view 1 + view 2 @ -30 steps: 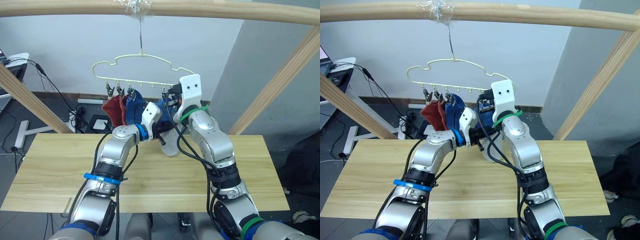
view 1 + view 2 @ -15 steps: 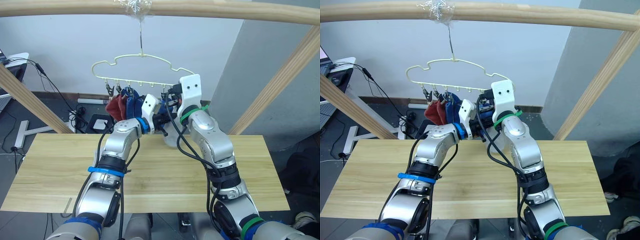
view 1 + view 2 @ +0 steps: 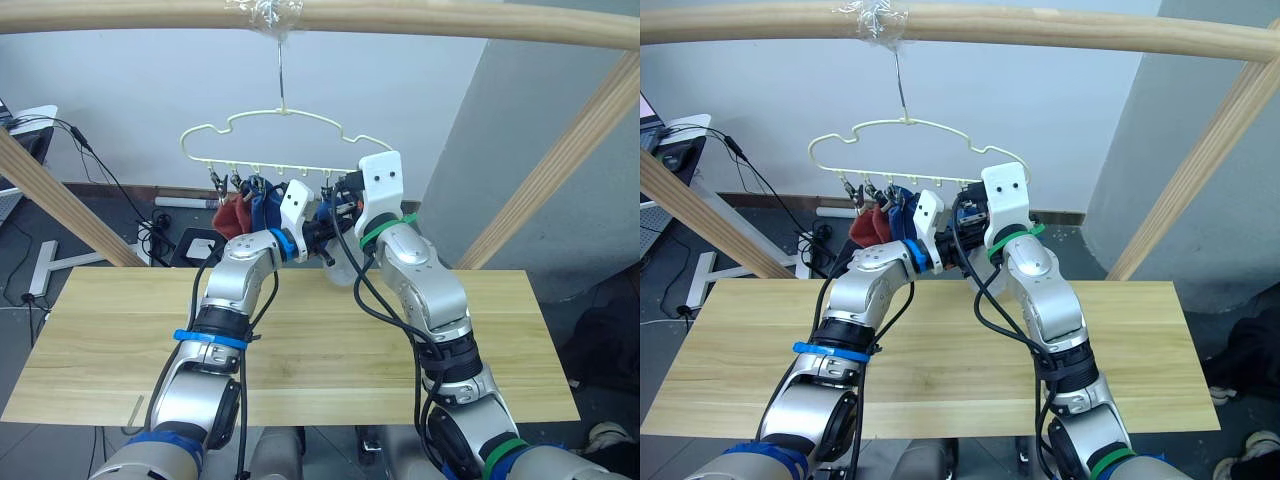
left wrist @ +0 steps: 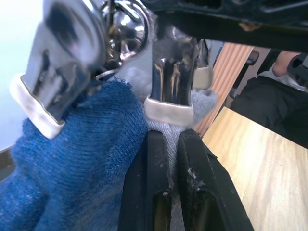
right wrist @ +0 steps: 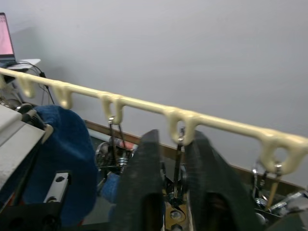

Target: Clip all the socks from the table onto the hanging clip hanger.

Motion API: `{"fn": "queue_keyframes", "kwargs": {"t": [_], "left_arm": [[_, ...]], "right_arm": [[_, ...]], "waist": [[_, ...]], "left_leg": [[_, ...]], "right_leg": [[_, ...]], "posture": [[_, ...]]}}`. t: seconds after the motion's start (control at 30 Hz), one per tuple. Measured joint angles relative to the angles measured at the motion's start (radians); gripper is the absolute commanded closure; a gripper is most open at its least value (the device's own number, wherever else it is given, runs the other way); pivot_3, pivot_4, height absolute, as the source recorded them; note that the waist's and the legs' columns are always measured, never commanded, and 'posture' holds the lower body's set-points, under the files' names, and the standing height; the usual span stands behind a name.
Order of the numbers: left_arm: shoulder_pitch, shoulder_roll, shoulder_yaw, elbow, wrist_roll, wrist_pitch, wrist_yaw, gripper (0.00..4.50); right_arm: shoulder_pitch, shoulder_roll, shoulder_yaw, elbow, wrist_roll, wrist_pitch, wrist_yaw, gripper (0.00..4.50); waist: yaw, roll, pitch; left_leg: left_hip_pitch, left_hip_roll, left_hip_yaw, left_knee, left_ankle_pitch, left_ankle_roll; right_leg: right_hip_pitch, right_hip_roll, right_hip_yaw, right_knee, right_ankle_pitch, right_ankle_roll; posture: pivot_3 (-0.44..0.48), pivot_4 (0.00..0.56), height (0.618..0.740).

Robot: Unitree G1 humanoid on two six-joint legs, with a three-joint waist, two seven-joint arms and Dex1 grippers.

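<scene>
Near: bare plank surface [image 3: 120, 340], both arms reaching over it and up toward the clip hanger [image 3: 270, 120]. Left gripper [image 4: 166, 159] has its jaws pressed together on a light grey sock [image 4: 202, 103], the knit pinched between the black fingers [image 4: 192, 163]; a shiny metal clip [image 4: 171, 79] hangs right above the pinch, and a blue sock [image 4: 72, 159] crowds in just beside it under a second clip [image 4: 55, 72]. Right gripper [image 5: 174, 163] sits at the hanger's lower bar, jaws drawn close around the thin wire stem of a clip [image 5: 179, 159]; whether the pads actually touch the stem, cannot tell. Head views: the two wrists meet below the right half of the hanger, hiding the clips there. Rust red socks [image 3: 232, 212] and another blue one [image 3: 262, 208] hang from the clips toward the robot's left. Hanger hook goes up to the round wooden pole [image 3: 420, 22], taped at the joint. Far: slanted pole legs either side, pale wall, cables [image 3: 110, 175] and a power strip [image 3: 178, 201] on the floor behind.
</scene>
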Motion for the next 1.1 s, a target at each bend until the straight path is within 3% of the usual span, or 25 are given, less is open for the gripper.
{"fn": "queue_keyframes", "kwargs": {"t": [0.1, 0.27, 0.63, 0.7, 0.8, 1.1], "left_arm": [[0.020, 0.007, -0.015, -0.044, 0.007, -0.020, -0.012, 3.65], [0.080, 0.044, -0.061, -0.054, 0.059, -0.080, -0.027, 2.22], [0.157, 0.133, -0.083, -0.152, 0.079, -0.107, -0.084, 2.22], [0.161, 0.150, -0.082, -0.162, 0.075, -0.107, -0.099, 2.22], [0.161, 0.168, -0.077, -0.169, 0.074, -0.107, -0.112, 2.20], [0.154, 0.182, -0.075, -0.193, 0.073, -0.107, -0.116, 2.20]], "right_arm": [[0.015, -0.002, 0.001, -0.010, 0.000, 0.020, 0.002, 1.56], [0.076, -0.026, 0.012, -0.084, 0.001, 0.053, 0.016, 1.52], [0.227, -0.128, 0.077, -0.378, 0.010, 0.122, 0.086, 1.52], [0.228, -0.115, 0.070, -0.381, 0.007, 0.127, 0.065, 1.52], [0.228, -0.087, 0.052, -0.380, 0.001, 0.127, 0.022, 2.10], [0.177, -0.047, 0.004, -0.259, -0.035, 0.156, -0.072, 2.10]], "waist": [[0.000, 0.000, 0.000], [0.000, 0.000, 0.000], [-0.003, 0.000, 0.000], [-0.003, 0.000, 0.000], [-0.003, 0.000, 0.000], [-0.003, 0.000, 0.000]], "left_leg": [[0.000, 0.000, 0.000, 0.000, 0.000, 0.000], [0.000, 0.000, 0.000, 0.000, 0.000, 0.000], [0.001, 0.000, 0.000, 0.000, 0.000, 0.000], [0.001, 0.001, 0.000, 0.000, 0.000, 0.000], [0.001, 0.000, 0.000, 0.000, 0.000, 0.000], [0.000, 0.000, 0.000, 0.000, 0.000, 0.000]], "right_leg": [[0.000, 0.000, 0.000, 0.000, 0.000, 0.000], [0.000, 0.000, 0.000, 0.000, 0.000, 0.000], [0.000, 0.001, 0.000, 0.000, -0.001, 0.002], [0.000, 0.001, 0.000, 0.000, -0.001, 0.002], [0.000, 0.001, 0.000, 0.000, -0.001, 0.002], [0.000, 0.000, 0.001, -0.001, -0.001, 0.002]], "posture": [[-0.061, 0.255, 0.692], [-0.061, 0.255, 0.692], [-0.075, 0.247, 0.692], [-0.079, 0.247, 0.692], [-0.075, 0.245, 0.692], [-0.066, 0.245, 0.692]]}}
